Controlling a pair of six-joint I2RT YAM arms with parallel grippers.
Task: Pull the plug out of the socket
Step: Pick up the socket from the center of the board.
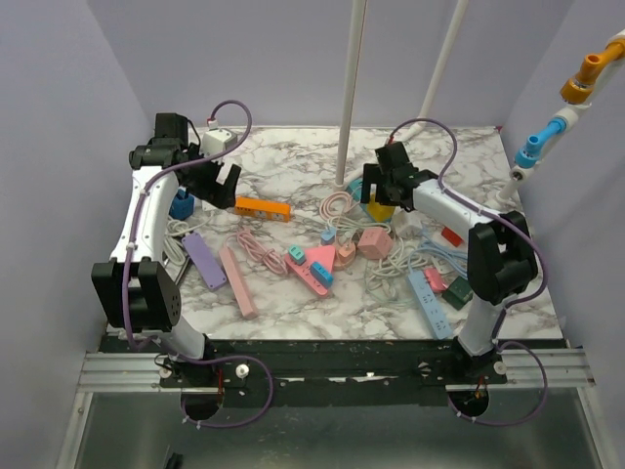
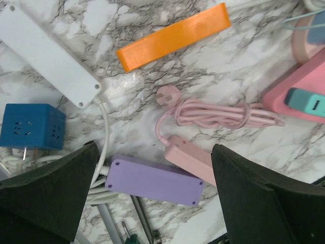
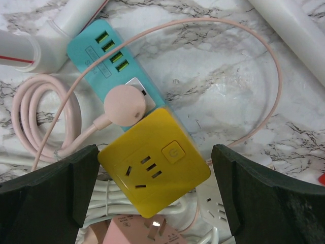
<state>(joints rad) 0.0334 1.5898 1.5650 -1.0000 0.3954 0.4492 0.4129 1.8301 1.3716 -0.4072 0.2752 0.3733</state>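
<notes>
A round pink plug sits in a teal power strip, and its pink cord coils off to the left. A yellow cube socket lies against the strip's near end. My right gripper hovers open above the cube, which shows between its fingers with its corners almost reaching both. From above, the right gripper is at the table's centre right. My left gripper hangs open at the back left, over a purple strip and a pink strip, holding nothing.
An orange strip, a white strip, a blue cube socket and a loose pink plug with bundled cord lie under the left arm. White cables and a pink adapter crowd below the yellow cube. Two white poles rise at the back.
</notes>
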